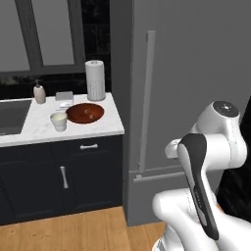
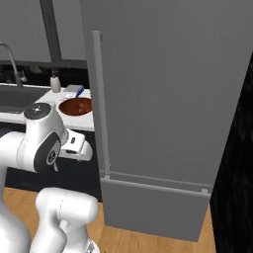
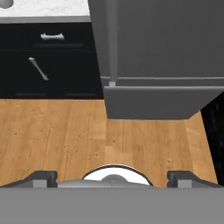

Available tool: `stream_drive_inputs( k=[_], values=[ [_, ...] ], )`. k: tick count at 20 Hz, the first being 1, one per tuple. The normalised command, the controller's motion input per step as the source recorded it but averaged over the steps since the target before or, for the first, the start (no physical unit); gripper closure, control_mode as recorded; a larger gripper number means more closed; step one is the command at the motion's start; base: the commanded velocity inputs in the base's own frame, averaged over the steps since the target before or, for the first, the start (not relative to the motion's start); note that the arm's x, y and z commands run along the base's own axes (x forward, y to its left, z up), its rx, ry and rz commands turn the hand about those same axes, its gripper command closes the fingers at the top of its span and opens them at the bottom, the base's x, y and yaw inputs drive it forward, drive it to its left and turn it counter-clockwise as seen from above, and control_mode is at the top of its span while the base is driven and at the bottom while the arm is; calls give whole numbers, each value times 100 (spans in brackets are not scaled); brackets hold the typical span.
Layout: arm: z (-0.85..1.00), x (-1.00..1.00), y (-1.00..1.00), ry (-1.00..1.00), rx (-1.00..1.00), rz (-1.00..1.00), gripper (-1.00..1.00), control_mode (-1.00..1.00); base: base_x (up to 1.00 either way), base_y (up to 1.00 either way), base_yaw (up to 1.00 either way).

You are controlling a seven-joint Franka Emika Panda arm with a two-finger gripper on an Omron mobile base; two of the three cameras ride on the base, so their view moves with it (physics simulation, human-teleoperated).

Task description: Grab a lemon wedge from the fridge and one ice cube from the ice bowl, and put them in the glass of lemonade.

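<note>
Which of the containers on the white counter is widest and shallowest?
The reddish-brown ice bowl: broad and low, unlike the small pale glass of lemonade in front of it and the narrow soap dispenser behind.

paper towel roll [image 1: 95, 79], soap dispenser [image 1: 39, 92]

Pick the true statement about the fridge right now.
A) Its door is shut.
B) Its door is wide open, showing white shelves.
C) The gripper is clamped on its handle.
A: the fridge door sits flush and closed, its handle untouched, while the gripper is open over the wooden floor.
</note>
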Motion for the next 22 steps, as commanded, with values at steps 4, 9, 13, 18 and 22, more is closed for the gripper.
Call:
stream_drive_inputs(
  k=[4,9,13,18,22],
  values=[
    [0,0,0,0,0,0,-100,100,-40,22,0],
    [0,0,0,0,0,0,-100,100,-14,12,0],
    [0,6,0,0,0,1,-100,-100,0,0,0],
    [1,53,-1,-6,0,1,-100,-100,0,0,0],
    [18,54,0,-19,0,0,-100,-100,0,0,0]
  ],
)
